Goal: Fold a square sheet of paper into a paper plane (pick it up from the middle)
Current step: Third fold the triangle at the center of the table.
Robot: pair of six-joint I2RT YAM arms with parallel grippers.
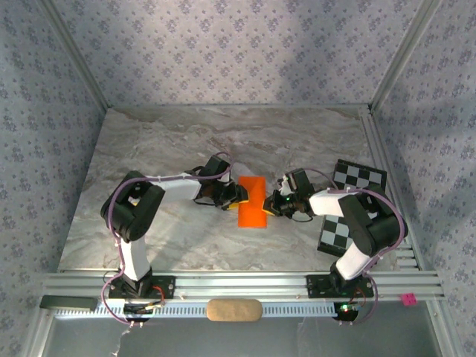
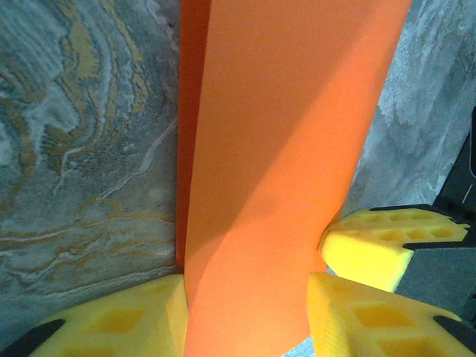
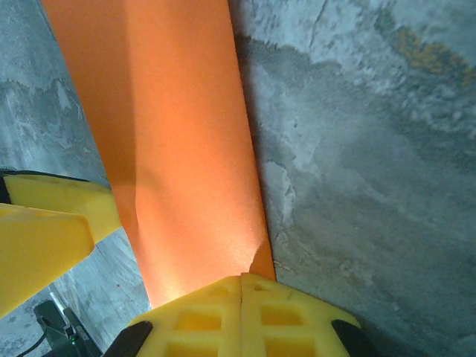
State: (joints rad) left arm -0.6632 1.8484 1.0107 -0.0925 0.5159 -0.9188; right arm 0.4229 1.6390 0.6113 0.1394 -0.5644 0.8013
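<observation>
The square sheet of paper (image 1: pixel 251 201) is bright orange and lies folded into a narrow rectangle on the marble table (image 1: pixel 186 141) between the two arms. My left gripper (image 1: pixel 236 195) is at its left edge. In the left wrist view its yellow fingers stand apart, open, and the sheet (image 2: pixel 282 134) runs up through the gap at the left gripper (image 2: pixel 248 297), bowed and doubled along its left side. My right gripper (image 1: pixel 274 202) is at the right edge. In the right wrist view the right gripper (image 3: pixel 242 286) is shut, its tips resting on the sheet's (image 3: pixel 171 134) near edge by a small crumpled corner.
A black-and-white checkerboard card (image 1: pixel 349 204) lies at the right, partly under the right arm. A small pink stick (image 1: pixel 407 299) and a tan pad (image 1: pixel 233 310) sit on the front rail. Patterned walls enclose the table on three sides.
</observation>
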